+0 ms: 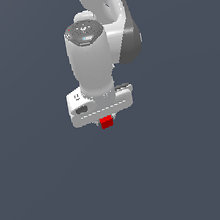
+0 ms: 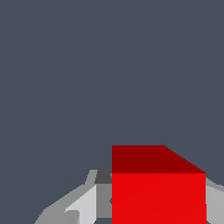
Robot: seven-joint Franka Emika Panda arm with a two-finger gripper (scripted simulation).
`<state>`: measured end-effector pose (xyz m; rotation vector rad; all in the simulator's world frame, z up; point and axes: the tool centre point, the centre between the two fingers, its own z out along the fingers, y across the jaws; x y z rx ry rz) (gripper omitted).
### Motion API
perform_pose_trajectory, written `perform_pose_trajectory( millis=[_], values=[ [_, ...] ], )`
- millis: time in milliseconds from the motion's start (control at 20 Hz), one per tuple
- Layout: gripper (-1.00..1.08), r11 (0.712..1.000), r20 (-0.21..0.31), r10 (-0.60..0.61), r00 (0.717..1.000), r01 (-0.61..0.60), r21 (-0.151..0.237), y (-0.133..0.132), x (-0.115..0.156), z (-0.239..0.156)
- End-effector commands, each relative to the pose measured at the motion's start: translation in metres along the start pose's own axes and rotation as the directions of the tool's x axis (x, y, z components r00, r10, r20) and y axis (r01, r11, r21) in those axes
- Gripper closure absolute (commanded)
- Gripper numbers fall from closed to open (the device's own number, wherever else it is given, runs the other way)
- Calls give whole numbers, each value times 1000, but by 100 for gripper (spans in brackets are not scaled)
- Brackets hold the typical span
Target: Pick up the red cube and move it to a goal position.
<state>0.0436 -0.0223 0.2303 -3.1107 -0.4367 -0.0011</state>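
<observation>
Directly beneath the white robot arm's gripper (image 1: 106, 120), the tiny bright red, plain-faced cube (image 1: 106, 122) peeks out just under the broad white hand. From the wrist view the red cube (image 2: 158, 192) sits between pale grey fingers (image 2: 81, 205), one on each side, so the gripper is clamped on it. No tabletop edge or corner shows against the uniform dark grey-blue background (image 1: 193, 169).

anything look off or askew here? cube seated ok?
Nothing stands out. The red cube sits between the fingers of the pincer, faces squarely aligned, intact. Nothing spilled or damaged in either view.
</observation>
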Motion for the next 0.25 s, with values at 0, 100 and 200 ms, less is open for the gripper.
perform_pose_trajectory(
  millis=[0,100,200],
  values=[
    [108,1000,1,0,1000,0,0,0,1,-3],
    [108,1000,1,0,1000,0,0,0,2,-3],
    [108,1000,1,0,1000,0,0,0,2,-2]
  ],
)
